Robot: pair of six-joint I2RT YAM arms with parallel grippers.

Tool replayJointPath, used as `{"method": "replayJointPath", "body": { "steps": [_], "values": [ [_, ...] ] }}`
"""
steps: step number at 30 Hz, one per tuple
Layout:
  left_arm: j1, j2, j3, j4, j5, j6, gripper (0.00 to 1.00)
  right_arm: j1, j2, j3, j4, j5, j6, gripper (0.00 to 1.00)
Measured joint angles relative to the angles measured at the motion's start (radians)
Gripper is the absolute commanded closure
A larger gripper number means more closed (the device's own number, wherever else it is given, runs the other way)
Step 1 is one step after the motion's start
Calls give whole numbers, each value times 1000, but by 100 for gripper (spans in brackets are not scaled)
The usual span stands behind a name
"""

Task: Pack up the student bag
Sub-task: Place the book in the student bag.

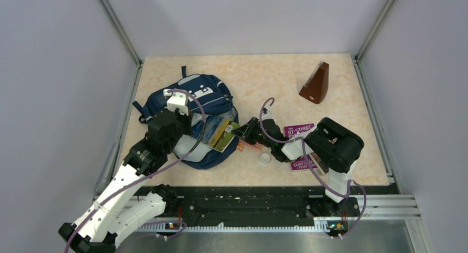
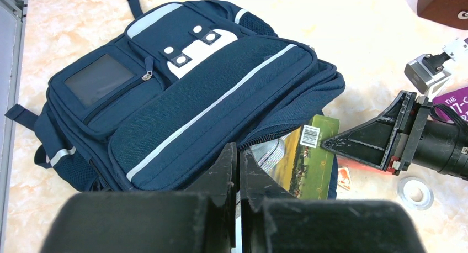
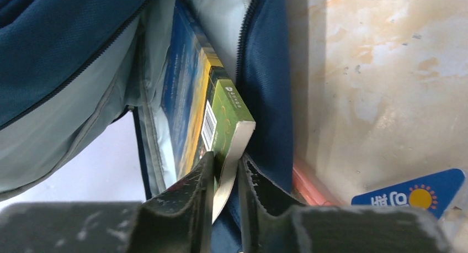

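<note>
The student bag [image 1: 201, 93] [image 2: 193, 98] [image 3: 55, 43] is a navy backpack lying flat at the table's left, its main opening facing right. My left gripper [image 1: 185, 126] [image 2: 238, 152] is shut on the upper edge of that opening and holds it up, so the pale grey lining shows. A green and yellow book [image 1: 222, 132] [image 2: 309, 159] [image 3: 221, 115] lies halfway inside the opening. My right gripper [image 1: 246, 130] [image 3: 226, 162] reaches in from the right. Its fingers press on the book's near corner, one on each side.
A brown wooden wedge [image 1: 316, 83] [image 2: 444, 4] stands at the back right. A purple book [image 1: 298, 130] lies under my right arm. A small tape roll [image 1: 265, 158] [image 2: 414, 192], a red flat item [image 2: 345, 175] [image 3: 312, 186] and a blue card [image 3: 411, 192] lie beside the bag.
</note>
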Motion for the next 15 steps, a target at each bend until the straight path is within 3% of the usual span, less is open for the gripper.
{"method": "replayJointPath", "body": {
  "steps": [4, 15],
  "values": [
    [0, 0, 0, 0, 0, 0, 100, -3, 3, 0, 48, 2, 23, 100],
    [0, 0, 0, 0, 0, 0, 100, -3, -18, -1, 154, 8, 48, 100]
  ]
}}
